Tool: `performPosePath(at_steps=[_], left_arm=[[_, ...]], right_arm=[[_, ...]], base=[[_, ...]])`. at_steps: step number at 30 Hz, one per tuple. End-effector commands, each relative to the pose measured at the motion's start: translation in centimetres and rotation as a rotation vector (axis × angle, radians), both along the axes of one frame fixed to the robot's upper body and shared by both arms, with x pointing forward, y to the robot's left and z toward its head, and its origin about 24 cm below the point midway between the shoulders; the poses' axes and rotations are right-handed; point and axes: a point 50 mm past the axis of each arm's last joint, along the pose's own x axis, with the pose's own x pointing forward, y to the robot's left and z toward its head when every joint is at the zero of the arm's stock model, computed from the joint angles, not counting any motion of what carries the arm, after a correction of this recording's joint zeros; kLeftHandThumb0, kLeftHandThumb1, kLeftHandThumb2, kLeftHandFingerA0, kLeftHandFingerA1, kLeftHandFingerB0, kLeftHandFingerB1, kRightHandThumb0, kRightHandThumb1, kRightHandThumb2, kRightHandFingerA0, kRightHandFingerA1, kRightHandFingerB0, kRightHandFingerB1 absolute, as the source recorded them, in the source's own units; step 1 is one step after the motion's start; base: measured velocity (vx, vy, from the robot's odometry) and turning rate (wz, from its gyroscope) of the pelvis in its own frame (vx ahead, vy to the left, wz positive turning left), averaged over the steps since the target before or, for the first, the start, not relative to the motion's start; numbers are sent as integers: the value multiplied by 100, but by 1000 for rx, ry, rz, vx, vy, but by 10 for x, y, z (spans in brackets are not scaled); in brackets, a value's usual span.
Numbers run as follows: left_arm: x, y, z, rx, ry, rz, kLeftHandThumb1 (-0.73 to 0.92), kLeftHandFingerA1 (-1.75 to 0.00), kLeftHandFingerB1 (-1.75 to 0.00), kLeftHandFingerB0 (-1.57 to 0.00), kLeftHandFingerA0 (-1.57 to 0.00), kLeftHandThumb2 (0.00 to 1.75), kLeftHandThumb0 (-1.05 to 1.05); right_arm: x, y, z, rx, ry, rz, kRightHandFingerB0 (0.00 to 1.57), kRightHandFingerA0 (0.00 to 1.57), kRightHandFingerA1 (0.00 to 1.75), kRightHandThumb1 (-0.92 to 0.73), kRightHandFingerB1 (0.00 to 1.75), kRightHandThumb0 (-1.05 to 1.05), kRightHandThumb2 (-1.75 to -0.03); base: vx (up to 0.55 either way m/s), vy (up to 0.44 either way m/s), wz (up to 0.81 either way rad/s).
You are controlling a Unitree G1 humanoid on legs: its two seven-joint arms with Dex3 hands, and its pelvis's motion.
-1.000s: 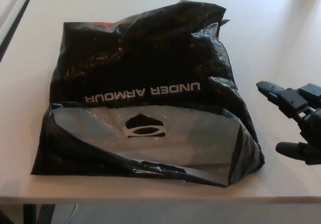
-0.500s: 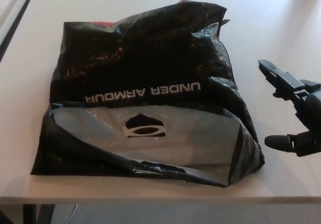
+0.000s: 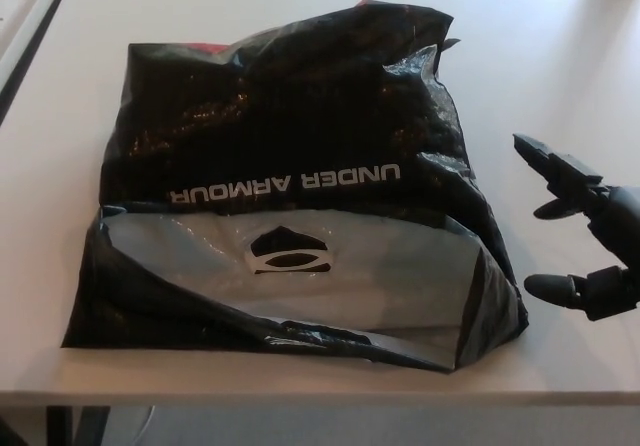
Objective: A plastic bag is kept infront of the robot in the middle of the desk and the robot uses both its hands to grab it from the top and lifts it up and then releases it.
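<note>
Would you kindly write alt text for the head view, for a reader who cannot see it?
A crumpled black plastic bag with white lettering lies flat on a pale desk. The right robot hand hovers open beside its right edge, not touching it; the left hand is out of view.

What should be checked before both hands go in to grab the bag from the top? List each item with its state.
1. Plastic bag lies flat on the desk, untouched: ok.
2. Right hand open, fingers apart, beside the bag's right edge, clear of it: ok.
3. Left hand in view and ready: not ok, it does not show.
4. Both hands above the bag's top: not ok.
5. Bag's contents or weight: cannot tell.
</note>
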Motion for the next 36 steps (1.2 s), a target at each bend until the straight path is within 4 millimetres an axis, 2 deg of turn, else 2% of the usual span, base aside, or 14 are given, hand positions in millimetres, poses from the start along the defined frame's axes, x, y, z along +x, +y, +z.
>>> performPosePath(at_steps=[1,3,4,5,6,8,9,10,13,20,21,23,24,36], left_arm=[[-1,-5,-1,12,8,-22,46,-35,-31,-17,-48,54,-48],[0,-6,-1,10,10,-26,29,-58,-45,-2,-39,82,-33],[1,-7,1,22,5,-37,46,-36,-31,-13,-51,54,-45],[1,-7,1,27,2,-42,46,-36,-31,-13,-51,54,-45],[1,-7,2,29,0,-40,45,-36,-31,-13,-51,54,-46],[3,-6,3,35,-10,-36,43,-36,-31,-15,-51,53,-47],[14,-7,5,68,-29,-44,44,-37,-31,-14,-53,54,-52],[22,-9,5,89,-34,-42,40,-47,-38,-10,-50,70,-61],[28,-9,5,123,-32,-36,46,-37,-31,-12,-53,54,-52],[55,-6,9,239,-32,1,47,-36,-31,-11,-48,55,-53],[60,-6,9,255,-32,11,46,-37,-30,-13,-50,54,-53],[68,-6,8,259,-20,27,46,-37,-29,-17,-54,55,-54],[76,-8,5,239,7,45,46,-38,-29,-13,-59,55,-56],[110,-35,-24,-116,219,174,32,-60,-19,-6,-79,69,-62]], right_arm=[[5,-19,-7,86,269,-28,0,64,52,-63,0,-93,-61],[4,-21,-9,129,302,-34,0,73,54,-61,0,-93,-62],[3,-23,-13,147,327,-41,0,69,60,-49,6,-98,-92],[2,-24,-14,147,333,-42,0,69,60,-49,6,-98,-92],[2,-25,-16,142,345,-46,0,74,55,-62,0,-92,-61],[0,-28,-22,113,374,-57,0,76,55,-61,0,-91,-62],[-4,-34,-24,89,387,-68,0,70,60,-49,5,-96,-91],[-7,-39,-25,74,399,-75,0,71,60,-49,5,-96,-91],[-16,-42,-32,60,425,-72,0,77,60,-50,0,-102,-92],[-20,-36,-39,78,450,-51,0,75,62,-50,7,-93,-90],[-20,-35,-40,77,452,-50,0,81,53,-63,5,-91,-60],[-20,-34,-42,75,454,-52,0,81,54,-61,1,-88,-63],[-20,-33,-42,81,461,-56,0,73,61,-49,7,-94,-90],[-16,-22,-47,92,481,-43,0,77,62,-50,3,-99,-91]], base=[[0,0,0],[0,0,0],[0,0,0],[0,0,0],[0,0,0],[0,0,0],[0,0,0],[0,0,0],[0,0,0],[0,0,0],[0,0,0],[0,0,0],[0,0,0],[-1,-1,4]])
